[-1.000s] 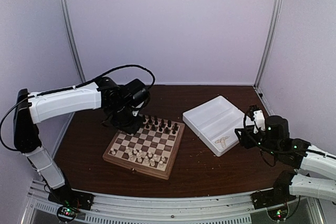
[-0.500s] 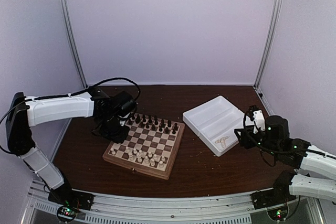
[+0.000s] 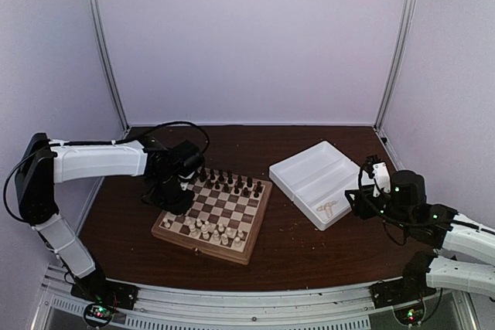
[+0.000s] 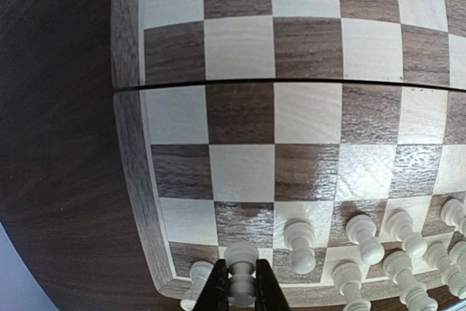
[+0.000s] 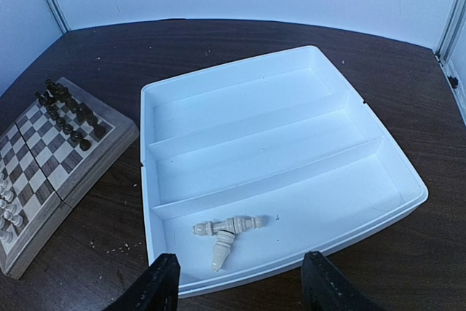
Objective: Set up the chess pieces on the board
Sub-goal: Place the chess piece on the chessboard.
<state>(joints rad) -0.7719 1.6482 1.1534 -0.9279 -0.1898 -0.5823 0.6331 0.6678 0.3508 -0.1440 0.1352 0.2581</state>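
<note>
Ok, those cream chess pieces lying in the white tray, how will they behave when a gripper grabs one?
The cream pieces look like small turned wood, so they are probably stiff and light. They lie on their sides, round-bodied, on the smooth floor of the tray, so a nudge may roll or skid them. They touch, so lifting one could shift its neighbour.

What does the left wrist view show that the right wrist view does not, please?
Left wrist only: the left pincer shut on a cream piece near the board's corner. Right wrist only: the tray, loose pieces lying in its nearest compartment, and the open right pincer. Both: the board with standing pieces on it.
</note>
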